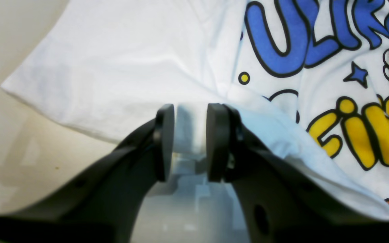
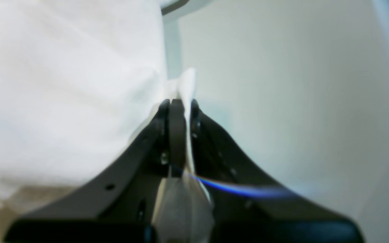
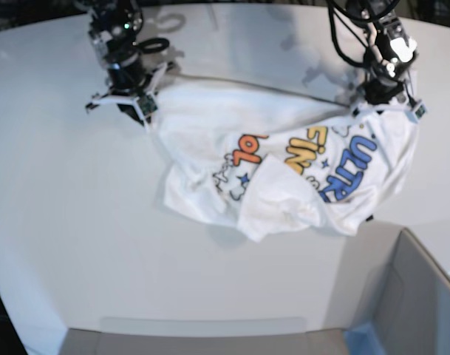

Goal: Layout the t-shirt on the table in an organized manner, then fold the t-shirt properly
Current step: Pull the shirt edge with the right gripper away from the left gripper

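Note:
The white t-shirt [image 3: 284, 163] hangs from my right gripper, print side up, with its lower part bunched on the white table [image 3: 62, 222]. The orange, yellow and blue print also shows in the left wrist view [image 1: 316, 67]. My left gripper [image 1: 190, 141] is opening at a fold of the shirt's edge; in the base view it [image 3: 377, 103] is at the right. My right gripper [image 2: 180, 111] is shut on a pinch of white cloth [image 2: 62, 84]; in the base view it [image 3: 140, 111] is at the far left. The tag and label are hidden.
A grey box with a blue edge [image 3: 409, 296] stands at the front right corner. A grey strip [image 3: 202, 329] runs along the table's front edge. Black cables [image 3: 343, 37] hang by the left arm. Bare tabletop [image 2: 282, 101] lies beside the right gripper.

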Robot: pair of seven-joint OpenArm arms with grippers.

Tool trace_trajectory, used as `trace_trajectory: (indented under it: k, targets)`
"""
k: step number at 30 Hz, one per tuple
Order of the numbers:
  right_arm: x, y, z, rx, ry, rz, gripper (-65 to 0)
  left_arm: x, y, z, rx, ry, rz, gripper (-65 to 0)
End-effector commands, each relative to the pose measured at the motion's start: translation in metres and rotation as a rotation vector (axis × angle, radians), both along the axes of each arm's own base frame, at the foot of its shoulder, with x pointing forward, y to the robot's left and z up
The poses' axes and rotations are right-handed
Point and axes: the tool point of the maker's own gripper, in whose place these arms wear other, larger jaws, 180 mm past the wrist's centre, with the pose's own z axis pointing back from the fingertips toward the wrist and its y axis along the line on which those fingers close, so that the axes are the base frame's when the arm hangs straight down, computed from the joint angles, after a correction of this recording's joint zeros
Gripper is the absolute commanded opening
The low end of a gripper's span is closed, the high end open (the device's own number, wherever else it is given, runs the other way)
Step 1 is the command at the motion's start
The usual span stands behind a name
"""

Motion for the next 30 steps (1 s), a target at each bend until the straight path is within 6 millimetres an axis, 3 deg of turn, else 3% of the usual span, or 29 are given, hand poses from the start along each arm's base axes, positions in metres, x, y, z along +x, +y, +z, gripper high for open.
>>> trace_trajectory:
  k: [1,6,11,15,18,21,26,30]
  targets:
    - [0.007,0.002,0.013,0.005,-0.05,0.011,-65.0,0.004,0.005,0.01,0.024,-0.029,0.005,-42.8]
    - [0.005,0.01,0.011,0.014,-0.045,0.031,-65.0,0.004,0.007,0.013,0.022,-0.039,0.025,-29.1]
    - [-0.001,0.018,0.008,0.009,-0.03,0.074,-65.0,0.003,0.012,0.014,0.026,-0.04,0.062,-27.7]
    - [-0.01,0.025,0.003,-0.006,-0.01,0.127,-65.0,-0.009,0.044,0.023,0.075,-0.045,0.149,-27.6]
    - [-0.01,0.024,0.002,-0.013,-0.008,0.133,-65.0,-0.019,0.075,0.035,0.134,-0.049,0.205,-27.6]
    - [-0.008,0.022,0.004,-0.024,-0.015,0.142,-65.0,-0.023,0.094,0.035,0.167,-0.025,0.208,-27.6]
    - [-0.01,0.021,-0.001,-0.035,0.02,0.127,-65.0,-0.007,0.076,0.018,0.078,-0.019,0.059,-27.6]
    - [-0.019,0.026,-0.004,0.035,0.064,0.116,-65.0,-0.016,0.08,0.002,0.016,-0.001,0.093,-27.6]
